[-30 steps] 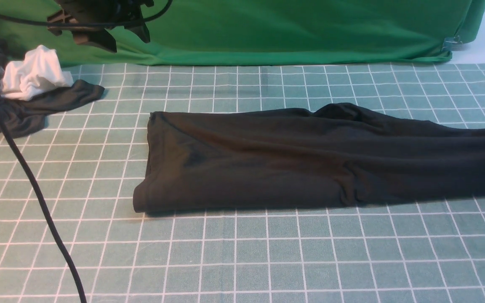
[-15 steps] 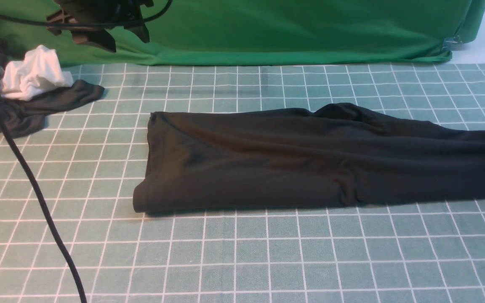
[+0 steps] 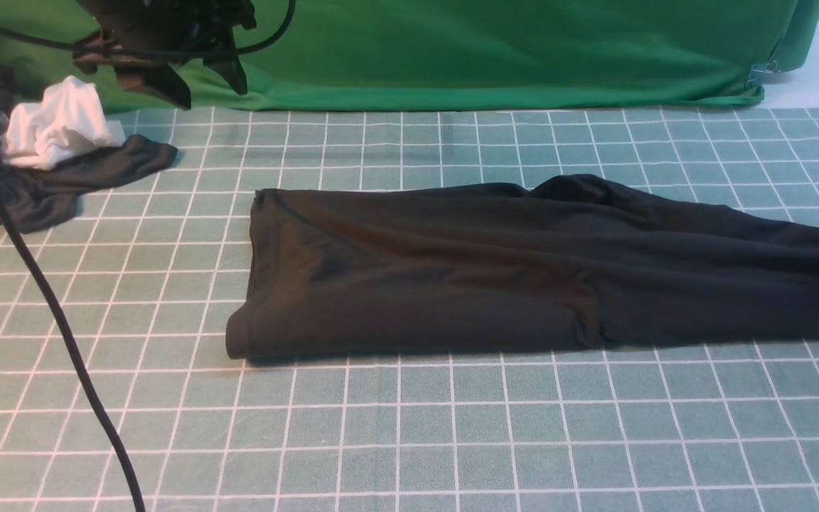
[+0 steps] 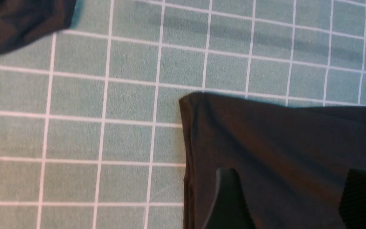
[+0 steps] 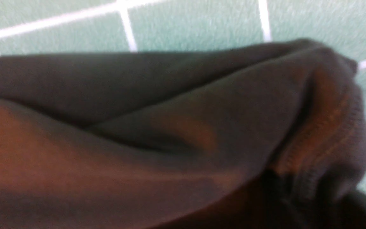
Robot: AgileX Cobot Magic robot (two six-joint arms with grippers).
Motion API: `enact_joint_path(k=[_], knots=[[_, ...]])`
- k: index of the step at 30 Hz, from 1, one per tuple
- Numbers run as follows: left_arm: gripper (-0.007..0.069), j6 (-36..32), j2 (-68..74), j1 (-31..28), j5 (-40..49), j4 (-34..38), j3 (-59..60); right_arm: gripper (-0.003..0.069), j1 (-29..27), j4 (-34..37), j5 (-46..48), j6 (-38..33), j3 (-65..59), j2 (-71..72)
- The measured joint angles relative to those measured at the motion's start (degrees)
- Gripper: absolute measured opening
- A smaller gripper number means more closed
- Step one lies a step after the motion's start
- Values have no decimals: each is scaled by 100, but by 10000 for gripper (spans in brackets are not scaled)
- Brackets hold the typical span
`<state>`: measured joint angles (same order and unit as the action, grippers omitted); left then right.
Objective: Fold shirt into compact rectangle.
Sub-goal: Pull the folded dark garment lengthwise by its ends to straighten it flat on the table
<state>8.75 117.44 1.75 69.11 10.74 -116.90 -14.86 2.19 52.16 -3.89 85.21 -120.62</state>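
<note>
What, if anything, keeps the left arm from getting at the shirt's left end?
Probably nothing, so yes: the left arm hangs over that end of the shirt, jaws open and empty; the grey garment lies apart.

Looks like a robotics lab setup, not anyone's home — a green backdrop cloth [image 3: 488,50] hangs behind a teal mat [image 3: 409,427] printed with a white grid, a thick black cable [image 3: 61,320] runs down the left side, and the left gripper [image 3: 210,91] of a robot arm hangs above the far left.
</note>
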Motion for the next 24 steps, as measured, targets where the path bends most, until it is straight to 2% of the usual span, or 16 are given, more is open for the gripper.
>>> enact_joint_path(k=[3, 5, 8, 11, 13, 15, 20, 24], knots=[[340, 0, -41, 0, 54, 42, 50, 49, 0, -54, 75, 12, 0, 27], [281, -29, -196, 0, 54, 193, 298, 43, -7, -219, 324, 37, -19, 72], [189, -288, -767, 38, 12, 490, 1249, 41, -127, -330, 611, 71, -60, 185], [139, -348, -1388, 225, 5, 497, 2441, 41, -242, -399, 622, 85, -124, 322], [132, -348, -1661, 372, -160, 491, 3139, 41, -271, -421, 637, 89, -129, 379], [145, -315, -1848, 573, -720, 491, 4054, 41, -276, -421, 637, 89, -129, 392], [242, -257, -1784, 768, -1660, 502, 5021, 41, -276, -404, 637, 89, -129, 392], [397, -230, -1700, 789, -2207, 458, 5238, 41, -276, -404, 632, 89, -129, 392]])
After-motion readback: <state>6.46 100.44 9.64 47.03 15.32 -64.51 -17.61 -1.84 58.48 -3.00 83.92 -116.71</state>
